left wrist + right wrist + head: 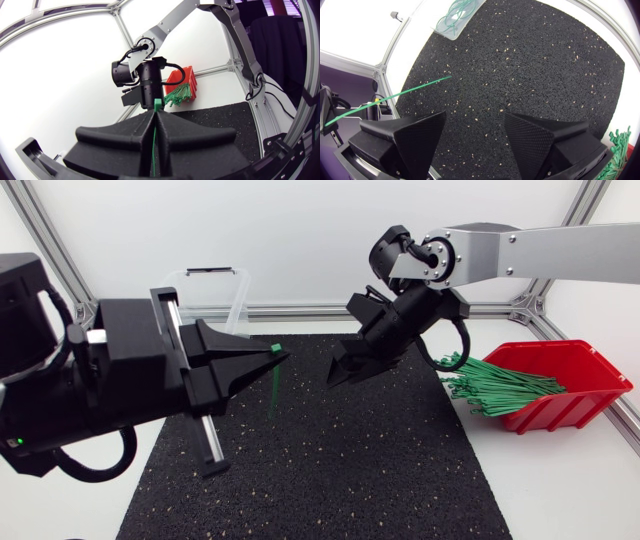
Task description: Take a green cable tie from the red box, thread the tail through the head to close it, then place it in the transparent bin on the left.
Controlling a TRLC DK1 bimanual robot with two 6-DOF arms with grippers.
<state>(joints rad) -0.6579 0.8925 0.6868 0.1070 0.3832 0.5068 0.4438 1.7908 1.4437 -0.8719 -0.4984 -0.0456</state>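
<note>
Threading is in hand: our left end effector (pixel 268 360) is clamped on the green cable tie (pixel 272 388), its head just past the fingertips (tail dangling beneath). Our right end effector (pixel 343 372) hangs close ahead, wide open and empty. Next, we judge, it must catch that tail.

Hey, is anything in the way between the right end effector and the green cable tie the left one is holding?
Nothing visible. The right end effector, open, faces the green cable tie pinched in the left end effector; only bare black mat shows between them.
</note>
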